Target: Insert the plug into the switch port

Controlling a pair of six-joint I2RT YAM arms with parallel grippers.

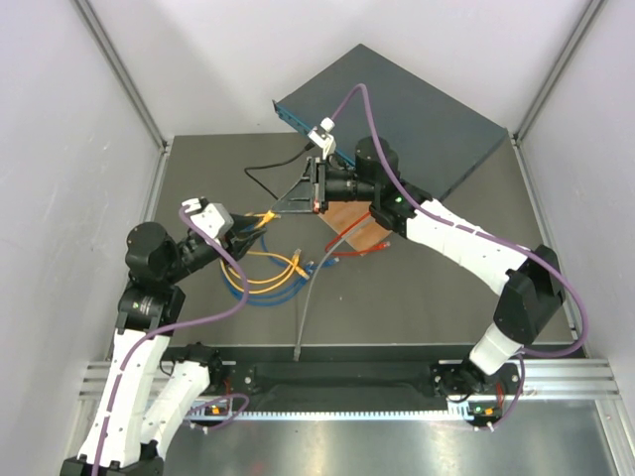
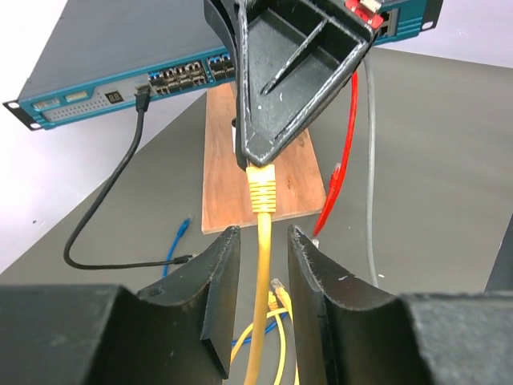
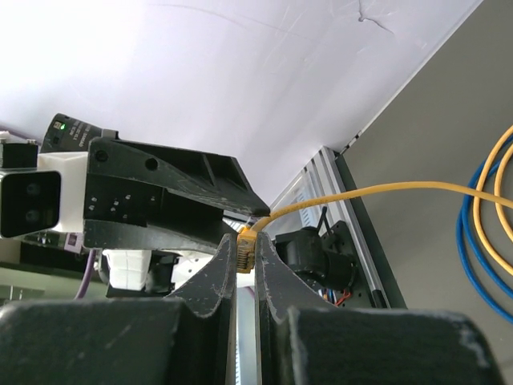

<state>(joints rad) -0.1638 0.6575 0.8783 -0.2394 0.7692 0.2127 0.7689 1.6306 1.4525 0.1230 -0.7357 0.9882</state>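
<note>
The right gripper (image 3: 246, 255) is clenched on the plug (image 3: 245, 249). Its two black, matt fingers press flat on both sides of the small yellow plastic piece, which is ribbed and of square section. The plug hangs in the air above the table (image 2: 441, 200), to the left of the wooden board (image 2: 228, 152) and clearly apart from the switch (image 2: 104, 48).

From the plug a thin, smooth yellow cable (image 2: 260, 305) goes down and passes between the fingers (image 2: 220, 281) of the left gripper (image 2: 263, 249). These fingers are thick wedges with a rough black surface and worn pale edges. They stand released, with a gap on each side of the cable, so they do not seem to touch it.

The switch is a wide, flat metal box with a dull teal-grey top. Its thin front face is brighter teal and carries a row of small square sockets. A black cable (image 2: 120, 176) with a round sheath sits in one socket near the left end. The board is a plain brown rectangle with a fine grain, lying flat just in front of the switch. A red cable (image 2: 345, 136) and a grey cable (image 2: 370, 200) run across its left front side, and a blue cable (image 2: 172, 245) lies to its left on the dark grey table.
</note>
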